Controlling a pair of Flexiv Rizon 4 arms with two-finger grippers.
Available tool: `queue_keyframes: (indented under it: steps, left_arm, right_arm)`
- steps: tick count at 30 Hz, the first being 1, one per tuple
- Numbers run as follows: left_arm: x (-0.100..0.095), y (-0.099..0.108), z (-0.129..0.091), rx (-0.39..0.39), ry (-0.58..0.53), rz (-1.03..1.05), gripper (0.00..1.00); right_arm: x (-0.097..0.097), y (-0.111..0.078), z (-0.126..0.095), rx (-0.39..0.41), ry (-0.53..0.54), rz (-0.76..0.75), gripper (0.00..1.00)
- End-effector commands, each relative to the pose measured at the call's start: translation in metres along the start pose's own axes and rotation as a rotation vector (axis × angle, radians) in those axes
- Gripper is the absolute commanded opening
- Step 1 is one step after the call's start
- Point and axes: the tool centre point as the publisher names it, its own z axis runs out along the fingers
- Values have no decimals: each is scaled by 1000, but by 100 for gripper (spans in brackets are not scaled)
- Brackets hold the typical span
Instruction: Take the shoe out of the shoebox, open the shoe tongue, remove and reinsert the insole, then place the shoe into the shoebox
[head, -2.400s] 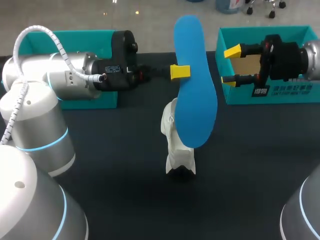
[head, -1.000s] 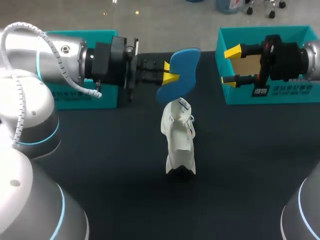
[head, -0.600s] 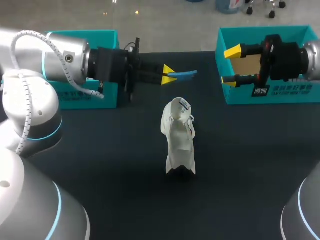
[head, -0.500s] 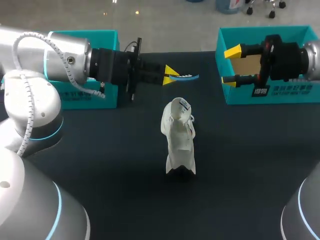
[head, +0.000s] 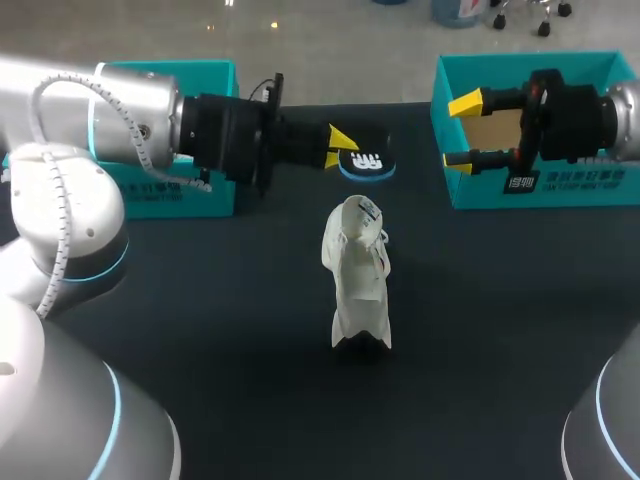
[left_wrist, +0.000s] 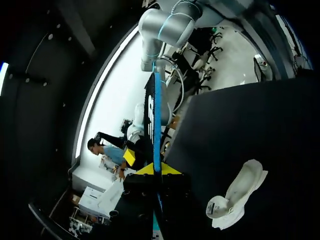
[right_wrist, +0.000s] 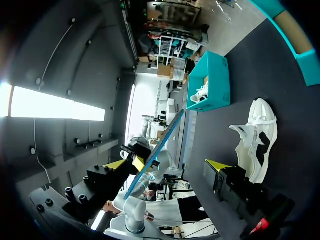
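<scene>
Left gripper (head: 338, 148), clamped on the blue foam insole (head: 367, 162), has rolled it level for handing to the right gripper; right gripper (head: 462, 131) spread, empty.

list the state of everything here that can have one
insole: out of the shoe, held in the air
left hand: shut on the insole
right hand: open, empty, at the right shoebox
shoe: out of the box, on the table
right shoebox: open
left shoebox: open
</scene>
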Motion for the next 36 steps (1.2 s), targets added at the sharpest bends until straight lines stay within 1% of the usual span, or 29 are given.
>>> queue_keyframes:
  steps: [1,7,9,14,18,23,30,33,36]
  left_arm:
    - [9,11,2,43,-31,328,0]
    - [19,18,7,36,30,463,0]
    - [21,22,10,33,40,479,0]
    - [23,31,24,4,12,504,0]
    - [23,34,38,7,-1,509,0]
    - [22,31,54,33,-23,485,0]
    - [22,31,70,42,-45,477,0]
    - [22,29,76,47,-54,473,0]
    - [23,26,81,52,-61,471,0]
  right_arm:
    - [-1,1,1,0,0,0,100]
    - [-1,1,1,0,0,0,100]
    - [-1,1,1,0,0,0,100]
    - [-1,2,2,-5,-6,2,100]
    - [-3,5,6,-1,-10,9,100]
    - [-5,9,12,8,-27,21,100]
    - [-3,15,18,6,-25,25,100]
    - [-4,16,19,3,-23,29,93]
    - [-4,16,21,4,-18,33,67]
